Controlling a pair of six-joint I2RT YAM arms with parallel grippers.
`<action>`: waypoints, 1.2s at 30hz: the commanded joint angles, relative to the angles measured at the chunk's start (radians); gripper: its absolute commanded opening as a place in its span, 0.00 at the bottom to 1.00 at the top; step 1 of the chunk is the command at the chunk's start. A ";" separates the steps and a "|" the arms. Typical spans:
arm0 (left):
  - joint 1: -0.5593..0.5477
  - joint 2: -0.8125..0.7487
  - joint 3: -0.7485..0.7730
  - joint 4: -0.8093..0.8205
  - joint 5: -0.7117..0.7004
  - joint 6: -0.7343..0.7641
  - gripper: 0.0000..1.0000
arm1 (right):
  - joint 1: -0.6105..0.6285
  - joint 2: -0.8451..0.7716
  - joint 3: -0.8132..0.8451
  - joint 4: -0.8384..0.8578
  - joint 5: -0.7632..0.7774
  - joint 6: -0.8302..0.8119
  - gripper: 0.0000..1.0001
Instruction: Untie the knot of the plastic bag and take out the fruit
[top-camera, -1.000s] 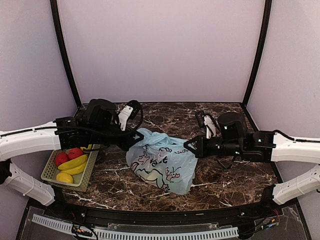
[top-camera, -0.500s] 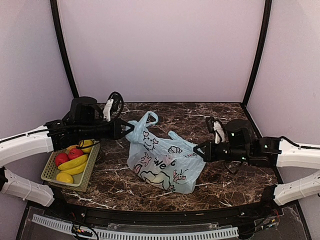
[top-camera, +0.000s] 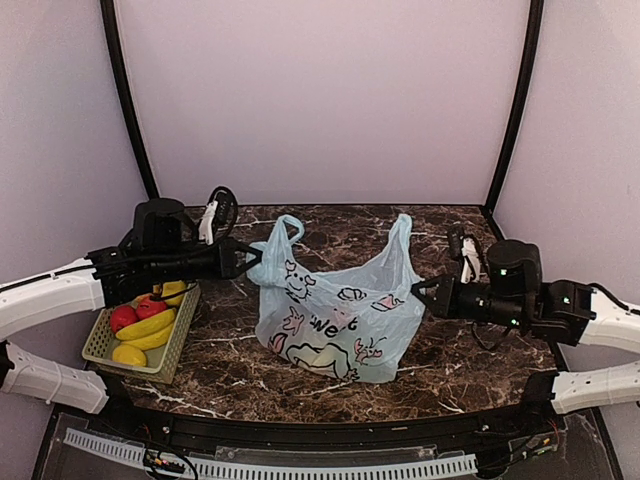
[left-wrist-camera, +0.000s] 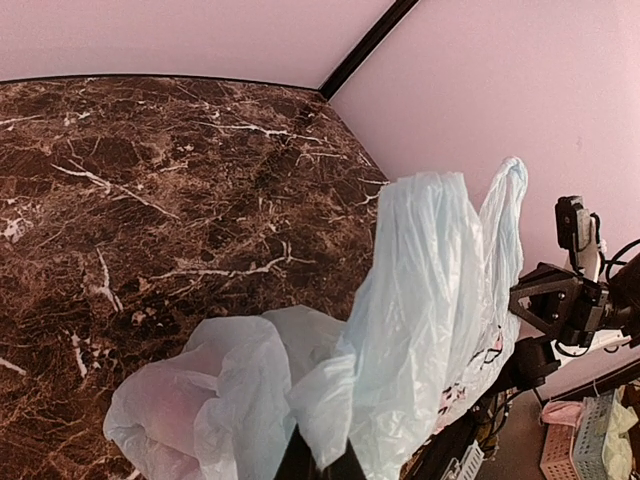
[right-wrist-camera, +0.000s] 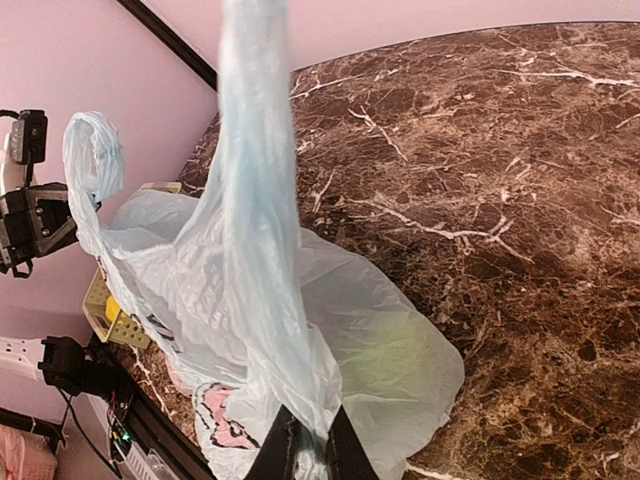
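Note:
The pale blue-green plastic bag (top-camera: 330, 310) sits mid-table, stretched wide between my grippers. Its two handles stand apart, one loop (top-camera: 285, 232) at the left and one strip (top-camera: 400, 235) at the right; the knot does not show. My left gripper (top-camera: 245, 262) is shut on the bag's left edge, pinching a fold of plastic (left-wrist-camera: 340, 400). My right gripper (top-camera: 420, 292) is opening at the right side, with film bunched between its fingers (right-wrist-camera: 285, 455). A green fruit (right-wrist-camera: 400, 350) shows dimly through the bag, and a pinkish shape (left-wrist-camera: 160, 410) shows through it in the left wrist view.
A pale green basket (top-camera: 100, 345) with bananas (top-camera: 148, 326) and red apples (top-camera: 135, 312) stands at the table's left edge, just under my left arm. Black frame posts rise at the back corners.
Both grippers have pulled outward, away from each other. The bag has gone from a crumpled heap to a wide, stretched shape with its two handles raised and apart.

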 joint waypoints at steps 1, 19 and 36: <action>0.030 -0.043 -0.037 0.024 0.015 -0.018 0.01 | -0.007 -0.019 0.022 -0.074 0.056 0.000 0.09; 0.066 -0.044 -0.051 0.076 0.144 0.018 0.01 | -0.200 0.169 0.293 -0.132 -0.245 -0.253 0.48; 0.065 -0.036 -0.055 0.076 0.174 0.013 0.01 | -0.395 0.440 0.403 -0.059 -0.481 -0.292 0.45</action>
